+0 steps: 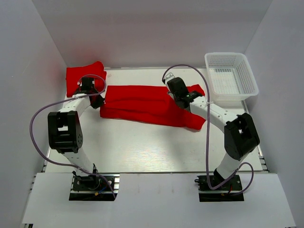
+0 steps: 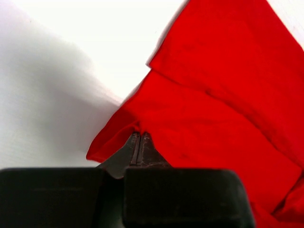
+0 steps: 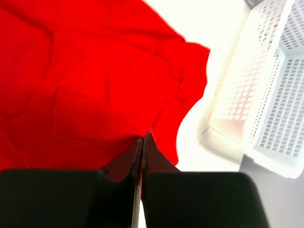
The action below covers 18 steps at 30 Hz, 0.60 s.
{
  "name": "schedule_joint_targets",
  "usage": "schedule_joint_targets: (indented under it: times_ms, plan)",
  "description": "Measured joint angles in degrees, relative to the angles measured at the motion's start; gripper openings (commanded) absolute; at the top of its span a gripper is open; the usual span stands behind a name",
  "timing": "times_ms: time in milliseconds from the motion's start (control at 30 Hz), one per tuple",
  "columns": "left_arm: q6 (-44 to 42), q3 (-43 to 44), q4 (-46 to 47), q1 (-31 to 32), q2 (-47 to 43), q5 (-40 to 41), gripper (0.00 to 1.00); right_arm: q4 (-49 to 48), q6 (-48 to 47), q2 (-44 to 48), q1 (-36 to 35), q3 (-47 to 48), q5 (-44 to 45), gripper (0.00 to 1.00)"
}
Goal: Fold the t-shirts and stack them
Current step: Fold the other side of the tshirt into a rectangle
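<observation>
Since the left gripper (image 2: 140, 141) clenches one end of the shirt (image 1: 142, 102) and the right gripper (image 3: 143, 142) the other, it seems stretched ready for a crosswise fold.

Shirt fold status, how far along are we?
Done: the first t-shirt looks folded into a compact pad at the far-left corner. In hand: the second t-shirt lies as a long narrow band mid-table, with the left gripper and right gripper each shut on one end. Remaining: fold it crosswise and stack it on the first t-shirt.
</observation>
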State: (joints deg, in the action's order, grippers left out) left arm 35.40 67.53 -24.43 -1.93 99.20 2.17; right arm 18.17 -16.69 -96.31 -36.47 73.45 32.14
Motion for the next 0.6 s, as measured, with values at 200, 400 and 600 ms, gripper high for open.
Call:
schedule_joint_targets:
  times_ms: [200,400,600]
  plan:
    - [0.2,2.8,0.5,0.0,3.4,0.3,0.0,0.1,-2.3,-4.8,2.4,5.2,-0.4,0.0]
    - [0.5,4.9,1.0,0.0,4.7,0.6,0.0,0.1,-4.7,-8.1,4.2,8.6,-1.2,0.0]
    - [0.4,9.8,2.6,0.0,9.4,0.4,0.0,0.2,-7.1,-11.9,5.8,12.8,-1.8,0.0]
